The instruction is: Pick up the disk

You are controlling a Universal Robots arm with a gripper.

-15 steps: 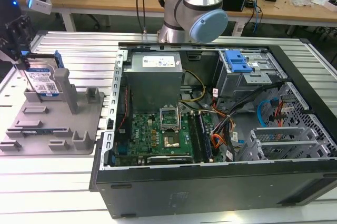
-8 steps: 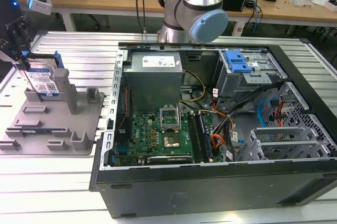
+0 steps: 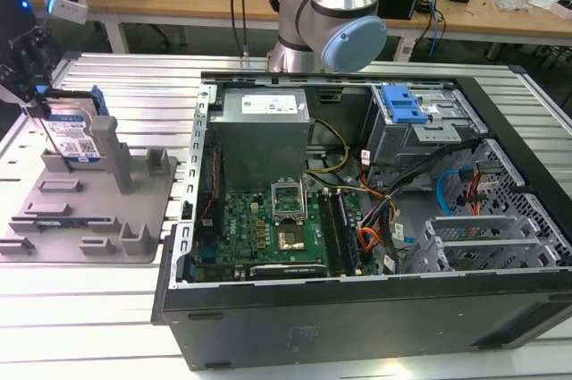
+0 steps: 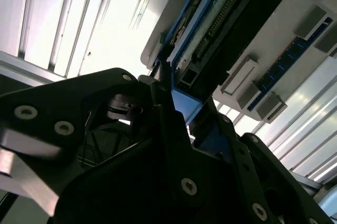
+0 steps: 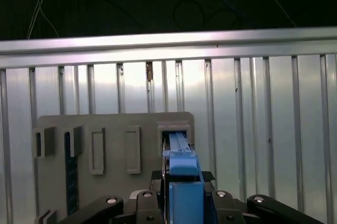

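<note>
- Ribbed metal table [image 3: 80, 308] carries everything, with cluttered wooden benches behind it.
- Nearest in the exterior view lies an open computer case [image 3: 375, 219], its green circuit board [image 3: 268, 228] exposed.
- Toward the exterior view's left sits a grey tray [image 3: 89, 210] with upright posts.
- Farther back on that tray, the disk [image 3: 71, 134] stands on edge, the end effector [image 3: 31, 85] clamped on its blue-framed top edge.

In the exterior view the black claw [image 3: 40, 105] is cut off by the left edge, and its fingertips hide the top of the silver, blue-framed hard drive [image 3: 76, 139]. In the second wrist view the claw's dark linkage covers part of the drive's near end [image 5: 181, 182]
</note>
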